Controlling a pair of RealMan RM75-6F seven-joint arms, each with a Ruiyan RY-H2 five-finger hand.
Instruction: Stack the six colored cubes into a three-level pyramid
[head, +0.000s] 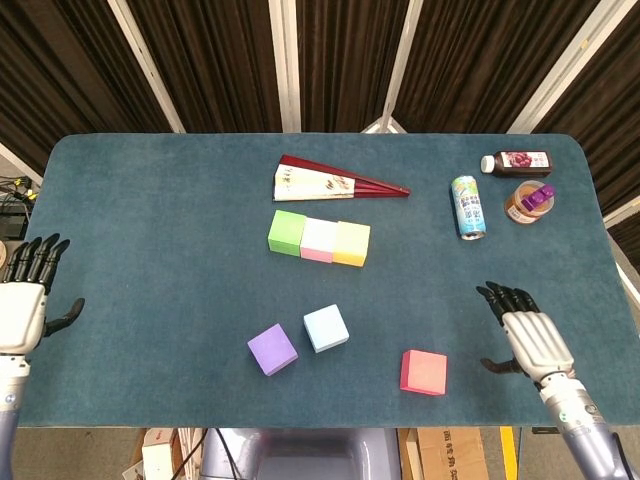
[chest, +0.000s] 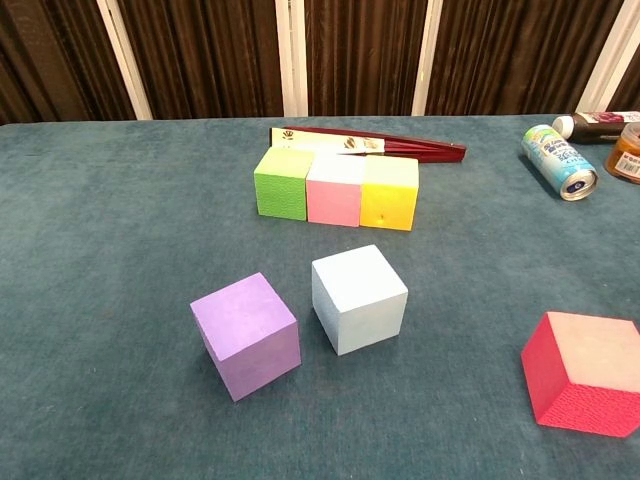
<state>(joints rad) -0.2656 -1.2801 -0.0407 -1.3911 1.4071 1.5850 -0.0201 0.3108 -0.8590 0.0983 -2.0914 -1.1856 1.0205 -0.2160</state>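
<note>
Green (head: 287, 231), pink (head: 319, 240) and yellow cubes (head: 351, 243) are sitting in a touching row just in front of the folded fan (head: 335, 182). Nearer than that row, the purple (head: 272, 349), light-blue (head: 326, 328) and red cubes (head: 424, 372) are lying apart. The left hand (head: 22, 305) is hovering off the table's left edge and the right hand (head: 528, 338) right of the red cube, both with fingers spread, holding nothing.

Closed fan (head: 335, 183), can (head: 467, 207), bottle (head: 517, 161), jar (head: 527, 202).
</note>
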